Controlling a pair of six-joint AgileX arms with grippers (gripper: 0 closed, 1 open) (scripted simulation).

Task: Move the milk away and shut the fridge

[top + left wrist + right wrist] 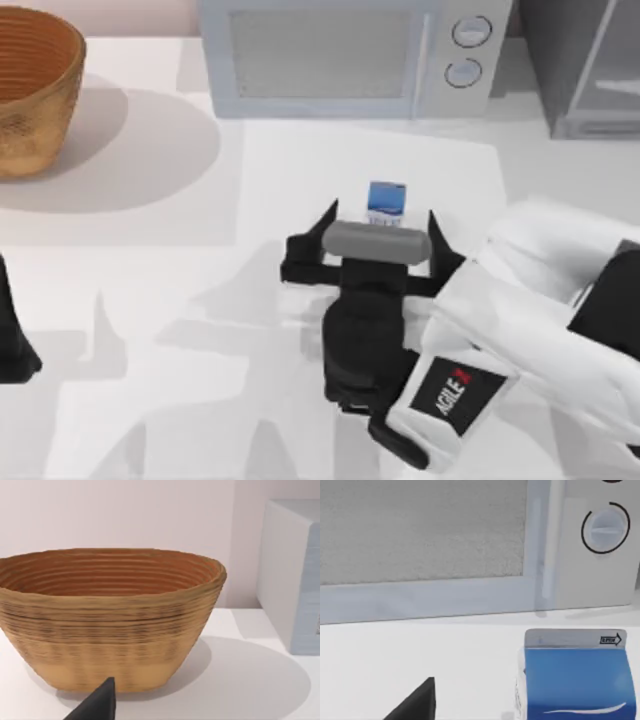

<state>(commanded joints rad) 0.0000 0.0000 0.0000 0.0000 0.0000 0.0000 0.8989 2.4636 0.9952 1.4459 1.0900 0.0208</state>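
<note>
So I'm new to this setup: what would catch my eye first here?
The right end effector, fingers spread wide, sits mid-table just short of the small blue milk, which stands upright in front of the light grey microwave. A big woven basket fills the far left corner, and the fridge stands at far right.

The milk (386,203) stands on the table (150,330) just ahead of the right gripper (380,222), between its spread fingers' tips. Beyond the carton sits the microwave (350,55); the fridge (585,65) lies further right, the basket (35,90) far left, near the left gripper (15,335).
</note>
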